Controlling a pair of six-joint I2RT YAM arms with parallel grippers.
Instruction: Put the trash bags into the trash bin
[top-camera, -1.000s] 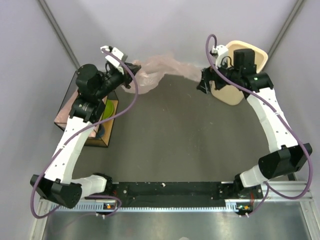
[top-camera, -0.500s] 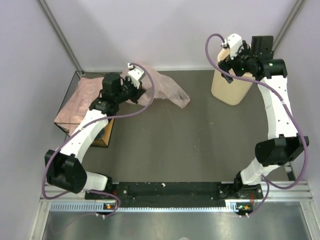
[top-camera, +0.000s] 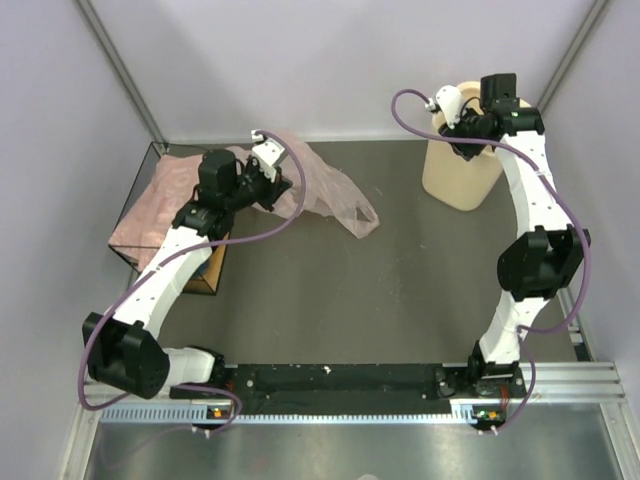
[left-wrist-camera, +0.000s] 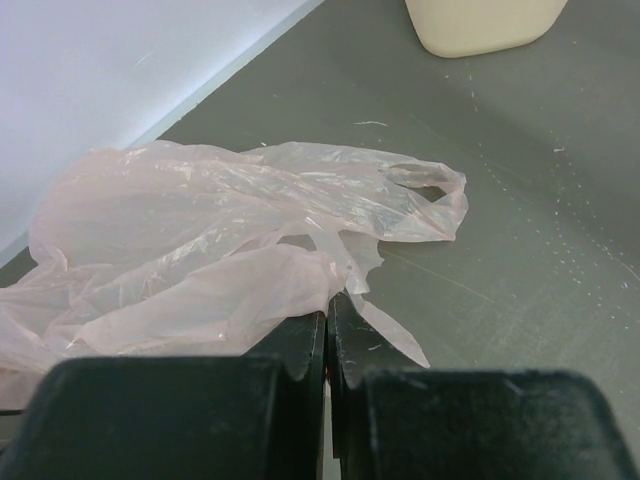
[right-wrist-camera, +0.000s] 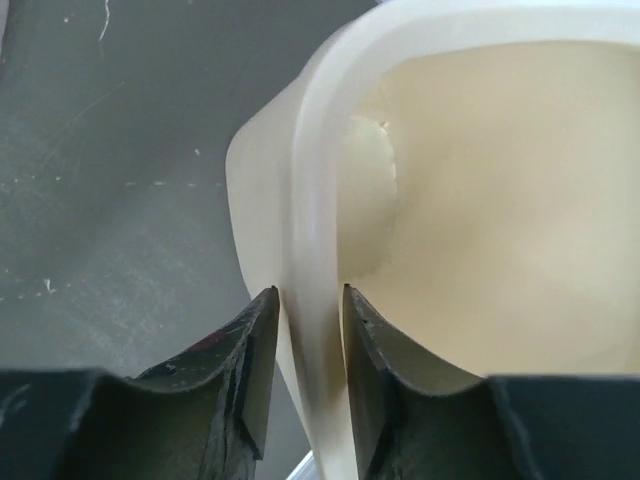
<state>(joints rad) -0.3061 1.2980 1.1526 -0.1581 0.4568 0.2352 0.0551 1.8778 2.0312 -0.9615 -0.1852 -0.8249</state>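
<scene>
- My left gripper (left-wrist-camera: 327, 312) is pressed together on a corner of the trash bag (left-wrist-camera: 200, 220); the rest of the film lies spread and crumpled on the table (top-camera: 330, 300), at the far left.
- My right gripper (right-wrist-camera: 310, 300) straddles the rim of the trash bin (right-wrist-camera: 480, 200), one finger outside, one inside, and looks clamped on the wall; the bin stands at the far right, well apart from the bag.
- To do this well, I judge: lift the bag high before crossing, so the trailing film clears table and rim; hold the bin firm and upright; let go only once the film hangs over the mouth.
- In the way: my own right wrist and its purple cable (top-camera: 395, 108) sit above the mouth; floppy film may snag there or drape outside.
- Beside my left arm a dark-framed box (top-camera: 216, 272) carries a pink sheet (top-camera: 150, 205), probably more bags; untouched.
</scene>
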